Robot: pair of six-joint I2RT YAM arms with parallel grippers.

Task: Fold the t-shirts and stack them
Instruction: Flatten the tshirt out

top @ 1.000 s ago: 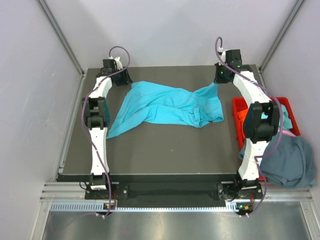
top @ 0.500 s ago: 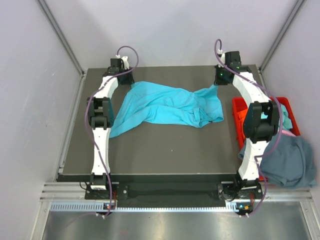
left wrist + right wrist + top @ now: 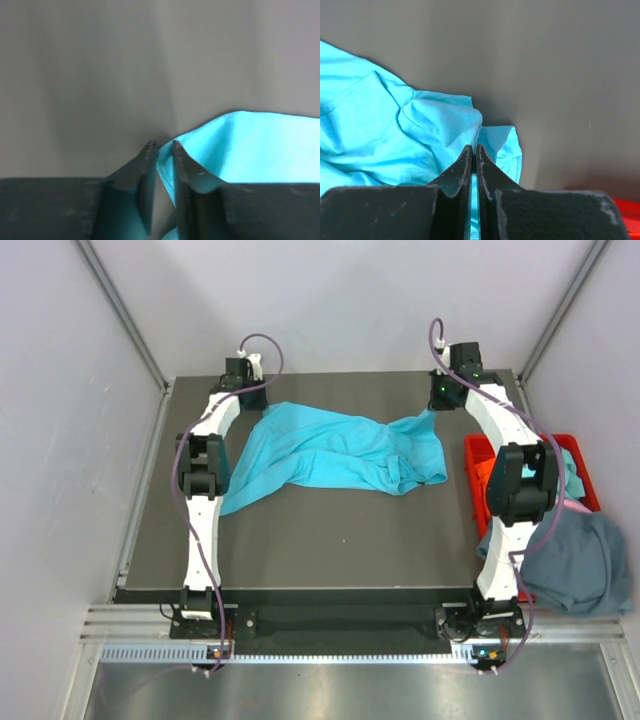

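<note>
Slate-grey t-shirt (image 3: 580, 560) spills out of the red bin (image 3: 468, 465) by the right base, while the turquoise t-shirt (image 3: 330, 455) lies rumpled mid-counter (image 3: 330, 540) – looks like the spreading-out step before folding. At the far edge the right tool (image 3: 474, 147) is clamped on one corner and the left tool (image 3: 162, 145) stands slightly apart around the hem – it needs to pinch, then both pull flat.

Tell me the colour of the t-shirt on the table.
The t-shirt is bright turquoise; top external view shows it best.

No text, label, brand, number or sign can be read in any view, neither on the turquoise t-shirt (image 3: 330, 450) nor on the red bin (image 3: 470, 452).
</note>
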